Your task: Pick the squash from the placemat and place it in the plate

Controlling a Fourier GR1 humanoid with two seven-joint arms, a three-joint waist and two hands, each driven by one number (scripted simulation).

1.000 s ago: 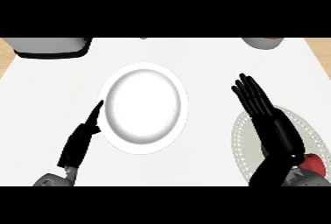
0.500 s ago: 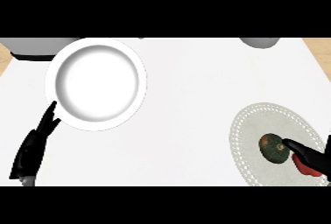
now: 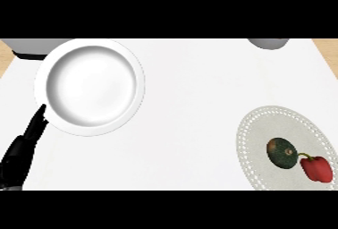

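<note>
A dark green squash (image 3: 282,153) lies on the round lacy placemat (image 3: 264,129) at the lower right, touching a red bell pepper (image 3: 317,168). The white plate (image 3: 90,86) sits at the upper left of the counter. My left hand (image 3: 23,145) rests at the left edge just below the plate's rim, fingers straight and pointing up at it, holding the plate by its rim. My right hand does not show in the head view.
A grey pot with a dark band (image 3: 30,48) stands behind the plate at the top left. A grey bowl (image 3: 268,43) sits at the top right edge. Wooden floor shows past the counter's corners.
The right hand has drawn back out of view, uncovering the squash and pepper. The left hand has moved the plate further left and still holds it.
</note>
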